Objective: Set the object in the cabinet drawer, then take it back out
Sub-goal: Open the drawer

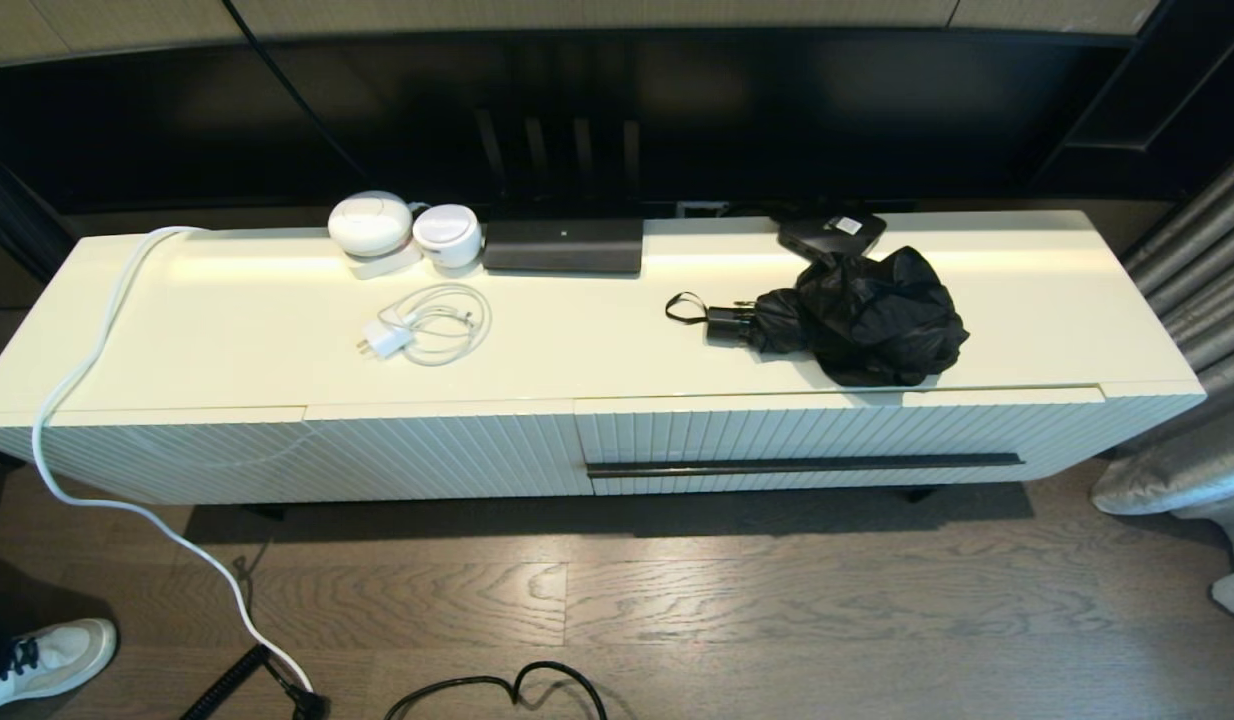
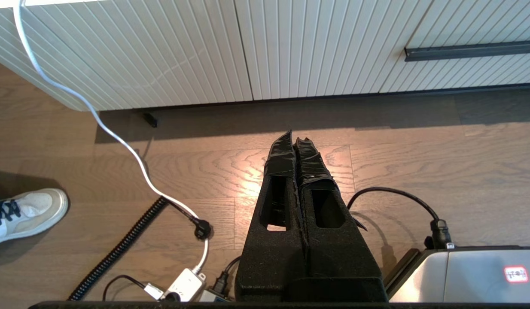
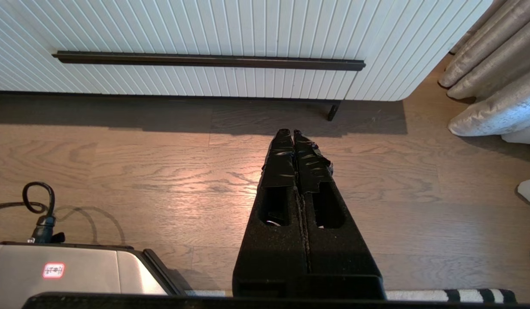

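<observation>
Black umbrella (image 1: 857, 315) on the cream tabletop (image 1: 597, 350), well above and beyond both grippers: loose crumpled fabric bunched into a soft mound, short stubby handle, thin wrist loop curled flat at the handle end. Touching or overlapping a flat black box (image 1: 830, 234) with a white label at the far side; cannot tell which. Directly below the umbrella, drawer (image 1: 807, 440) closed, front vertically fluted, matte cream, crossed by a long thin black bar handle (image 1: 805, 465).

Left gripper (image 2: 294, 137) parked low over the wood-grain floor (image 2: 419, 163), two tapered black fingers wrapped in wrinkled glossy tape at the tips, pressed together, holding nothing. Ahead of it the fluted handleless panel (image 2: 162, 51); only one end of the bar handle within frame.

Right gripper (image 3: 289, 133) parked likewise, taped tips pressed together, empty, pointing at the drawer front just ahead, bar handle beyond the tips.

Neither gripper visible from the head camera. Drawer interior hidden. Near the left gripper: smooth white cable (image 2: 119, 137), coiled black cord (image 2: 119, 249). Folded grey curtain (image 3: 492, 86) beside the right gripper, cut off by the frame edge.
</observation>
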Controlling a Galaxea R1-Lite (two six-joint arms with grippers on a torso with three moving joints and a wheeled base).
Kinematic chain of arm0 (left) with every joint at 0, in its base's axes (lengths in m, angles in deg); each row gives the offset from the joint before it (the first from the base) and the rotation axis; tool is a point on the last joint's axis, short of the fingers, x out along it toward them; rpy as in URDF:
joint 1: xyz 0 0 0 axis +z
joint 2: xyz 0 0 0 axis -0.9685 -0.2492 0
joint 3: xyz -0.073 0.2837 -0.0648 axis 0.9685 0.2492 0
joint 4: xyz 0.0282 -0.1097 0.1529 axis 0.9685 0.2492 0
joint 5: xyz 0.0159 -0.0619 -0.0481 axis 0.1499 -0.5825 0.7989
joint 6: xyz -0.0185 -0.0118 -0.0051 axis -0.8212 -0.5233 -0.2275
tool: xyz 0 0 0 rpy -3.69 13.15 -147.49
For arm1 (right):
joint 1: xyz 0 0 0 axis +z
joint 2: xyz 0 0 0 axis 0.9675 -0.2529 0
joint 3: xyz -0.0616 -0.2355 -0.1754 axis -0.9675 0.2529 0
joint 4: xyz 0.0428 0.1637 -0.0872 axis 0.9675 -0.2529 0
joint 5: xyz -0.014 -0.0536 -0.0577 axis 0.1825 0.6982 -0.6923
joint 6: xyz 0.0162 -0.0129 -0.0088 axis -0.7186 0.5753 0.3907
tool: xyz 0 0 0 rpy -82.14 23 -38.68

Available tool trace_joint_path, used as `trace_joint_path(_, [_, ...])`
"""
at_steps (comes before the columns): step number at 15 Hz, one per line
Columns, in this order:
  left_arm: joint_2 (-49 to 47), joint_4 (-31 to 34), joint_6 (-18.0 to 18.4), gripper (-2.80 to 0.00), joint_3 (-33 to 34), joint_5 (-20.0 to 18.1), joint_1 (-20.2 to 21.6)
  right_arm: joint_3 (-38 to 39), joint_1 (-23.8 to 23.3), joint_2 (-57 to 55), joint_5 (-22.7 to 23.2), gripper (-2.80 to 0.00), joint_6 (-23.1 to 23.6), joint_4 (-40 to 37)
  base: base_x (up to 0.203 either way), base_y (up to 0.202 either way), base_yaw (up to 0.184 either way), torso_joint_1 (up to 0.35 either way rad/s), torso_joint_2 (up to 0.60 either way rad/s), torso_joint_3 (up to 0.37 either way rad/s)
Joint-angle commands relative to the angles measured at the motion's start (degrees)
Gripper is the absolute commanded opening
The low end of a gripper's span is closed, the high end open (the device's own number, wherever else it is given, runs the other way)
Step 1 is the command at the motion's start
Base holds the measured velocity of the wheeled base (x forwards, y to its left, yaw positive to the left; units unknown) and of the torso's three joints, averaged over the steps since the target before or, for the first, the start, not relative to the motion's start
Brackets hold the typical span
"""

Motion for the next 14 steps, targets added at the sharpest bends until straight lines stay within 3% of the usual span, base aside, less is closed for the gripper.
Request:
trace_joint_path(1, [0.1,0.0,0.0,-2.80,0.0,0.0,0.0,-0.1,0.0,0.1,0.0,0.00,0.0,0.0,0.000,0.000,0.000,0.000,0.00,0.000])
trace_joint_path(6, [0.1,0.0,0.0,-2.80,0.0,0.0,0.0,-3.1,0.0,-0.2,-0.5,0.00,0.7,-0.1,0.000,0.000,0.000,0.000,0.00,0.000])
trace_joint_path(12, [0.1,0.0,0.0,-2.80,0.0,0.0,0.0,-22.7,0.7,-17.3,0.2,0.00,0.6,-3.6,0.000,0.000,0.000,0.000,0.00,0.000])
trace_joint_path(14, [0.1,0.0,0.0,-2.80,0.0,0.0,0.0,-29.8,1.3,-26.2,0.6,0.00,2.6,-3.7,0.000,0.000,0.000,0.000,0.00,0.000])
